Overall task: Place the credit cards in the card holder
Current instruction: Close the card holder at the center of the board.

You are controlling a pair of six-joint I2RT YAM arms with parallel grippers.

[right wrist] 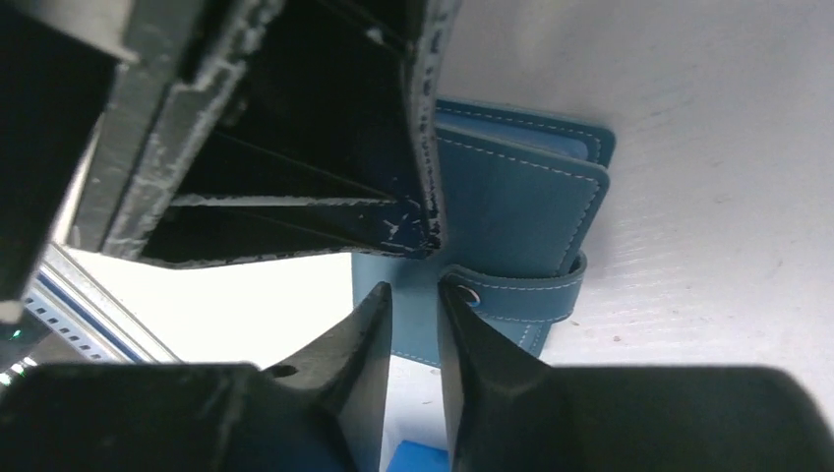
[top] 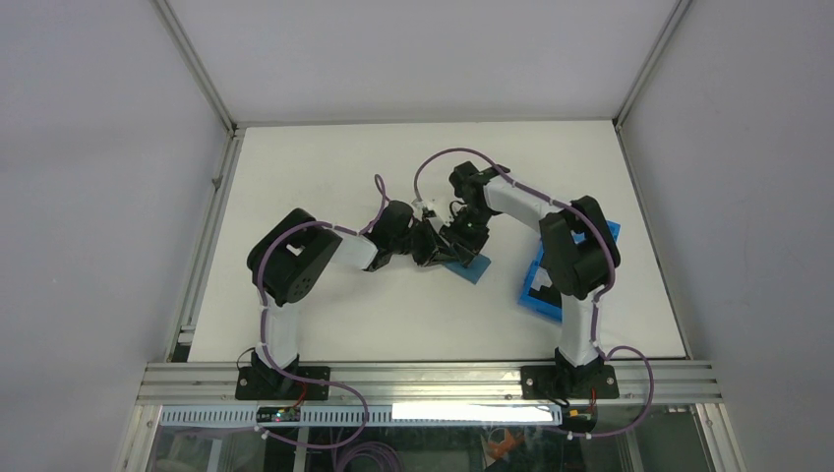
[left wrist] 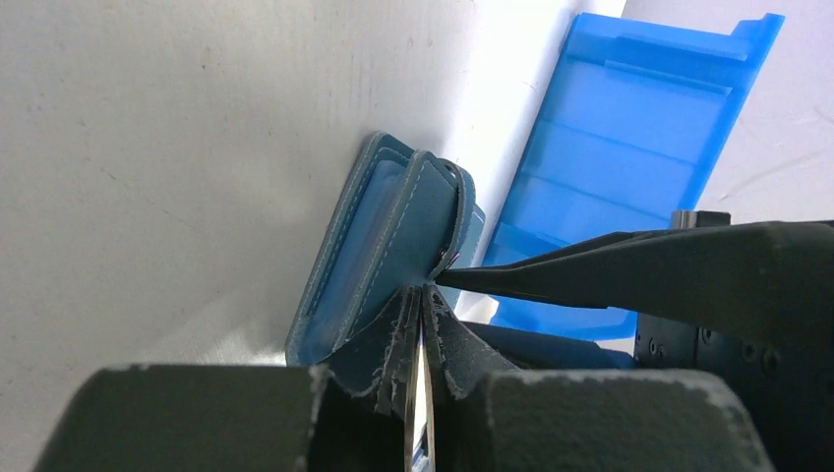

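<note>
The teal card holder [top: 475, 266] lies folded on the white table, mid-table, its snap tab [right wrist: 521, 295] wrapped round one edge. My left gripper [left wrist: 423, 291] is shut, its tips pinched together on the holder's [left wrist: 393, 226] near edge. My right gripper [right wrist: 413, 291] comes in from the other side with a narrow gap between its fingers and nothing in that gap; one fingertip [right wrist: 450, 293] sits right against the tab's snap. Dark and pale credit cards [top: 539, 285] lie in the blue bin, partly hidden under the right arm.
The bright-blue plastic bin [top: 611, 233] stands right of the holder, also seen behind it in the left wrist view as the bin [left wrist: 629, 147]. Both arms crowd together over the holder. The table's aluminium frame [top: 423, 379] runs along the near edge.
</note>
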